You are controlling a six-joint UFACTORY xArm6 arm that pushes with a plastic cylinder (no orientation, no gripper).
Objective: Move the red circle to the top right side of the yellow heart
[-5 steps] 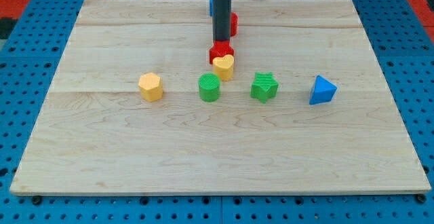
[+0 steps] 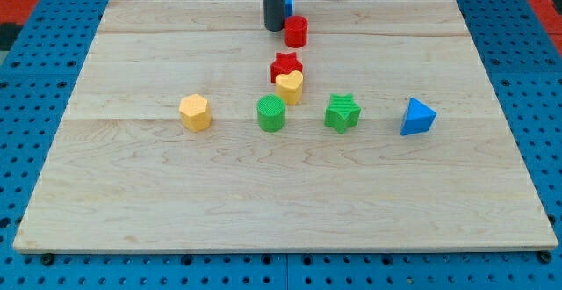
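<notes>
In the camera view, my tip [image 2: 274, 29] is sitting just left of the red circle [image 2: 296, 32], a bare rod with no jaws, holding nothing. The red circle is lying well above the yellow heart [image 2: 289, 87], which is touching the red star [image 2: 285, 65] just above it.

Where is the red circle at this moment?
The red circle sits near the view's top centre of the board, just right of my tip and above the red star.
</notes>
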